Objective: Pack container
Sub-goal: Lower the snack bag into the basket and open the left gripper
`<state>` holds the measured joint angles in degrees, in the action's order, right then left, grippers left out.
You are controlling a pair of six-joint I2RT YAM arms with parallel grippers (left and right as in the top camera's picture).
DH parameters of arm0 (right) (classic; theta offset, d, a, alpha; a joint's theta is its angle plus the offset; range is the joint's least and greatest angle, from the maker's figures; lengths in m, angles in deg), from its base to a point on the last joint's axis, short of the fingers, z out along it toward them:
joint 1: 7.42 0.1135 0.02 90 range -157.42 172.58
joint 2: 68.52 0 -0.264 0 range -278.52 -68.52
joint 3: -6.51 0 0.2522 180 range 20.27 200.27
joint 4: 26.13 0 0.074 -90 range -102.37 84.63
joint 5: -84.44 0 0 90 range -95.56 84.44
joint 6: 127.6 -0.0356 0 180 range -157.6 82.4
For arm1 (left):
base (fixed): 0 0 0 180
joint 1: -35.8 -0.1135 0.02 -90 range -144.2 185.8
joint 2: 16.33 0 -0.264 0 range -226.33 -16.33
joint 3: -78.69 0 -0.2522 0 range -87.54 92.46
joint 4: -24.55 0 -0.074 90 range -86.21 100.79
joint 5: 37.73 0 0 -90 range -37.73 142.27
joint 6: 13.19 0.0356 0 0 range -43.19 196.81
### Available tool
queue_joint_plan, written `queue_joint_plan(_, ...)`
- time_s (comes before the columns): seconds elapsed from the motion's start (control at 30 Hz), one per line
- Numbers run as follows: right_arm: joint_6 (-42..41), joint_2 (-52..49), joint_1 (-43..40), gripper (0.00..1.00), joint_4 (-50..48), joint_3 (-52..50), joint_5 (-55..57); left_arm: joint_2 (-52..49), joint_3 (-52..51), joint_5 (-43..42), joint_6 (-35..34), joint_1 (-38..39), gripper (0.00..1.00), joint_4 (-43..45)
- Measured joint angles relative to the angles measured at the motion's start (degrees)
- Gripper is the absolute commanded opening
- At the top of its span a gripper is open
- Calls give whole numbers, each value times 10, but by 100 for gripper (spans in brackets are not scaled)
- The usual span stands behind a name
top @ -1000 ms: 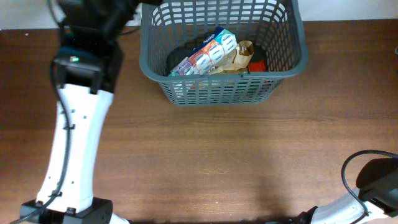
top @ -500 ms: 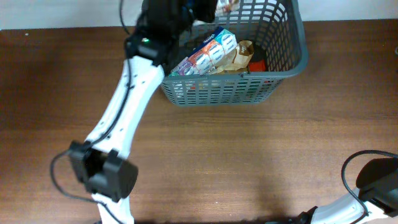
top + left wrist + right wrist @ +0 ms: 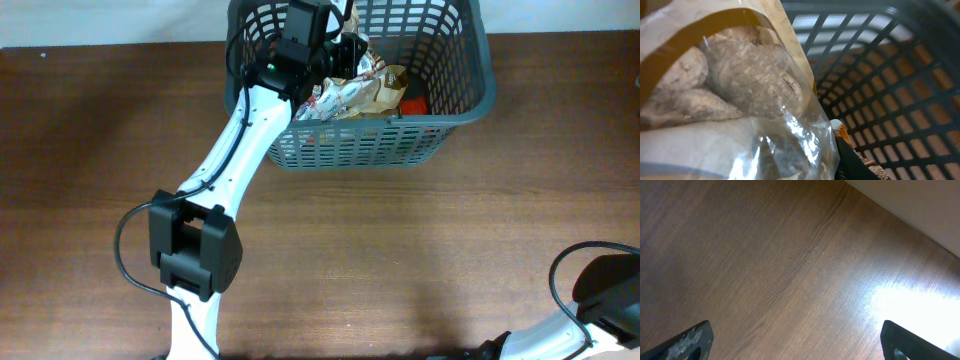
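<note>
Where pouch hangs, container walls seem close.

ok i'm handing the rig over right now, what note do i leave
Left gripper: shut on a windowed snack bag, held within the basket rim above the groceries.
Right gripper: open, empty, over bare table.
Done: several groceries lie in the basket, a brown pouch among them.
Left: release the snack bag, then pull the left arm out.

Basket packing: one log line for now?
left arm: bag held over basket | right jaws: open above table | basket: groceries inside
</note>
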<state>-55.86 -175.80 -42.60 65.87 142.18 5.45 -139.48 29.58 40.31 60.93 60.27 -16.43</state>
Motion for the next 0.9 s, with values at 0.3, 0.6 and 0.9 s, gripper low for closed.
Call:
queue_joint_plan(0.3,0,0,0,99,0,0,0,-12,0,2,-5,0,99,-9)
queue_joint_plan(0.6,0,0,0,99,0,0,0,-2,0,-16,-6,-19,99,-21)
queue_joint_plan(0.9,0,0,0,99,0,0,0,175,-1,-24,27,-115,99,-165)
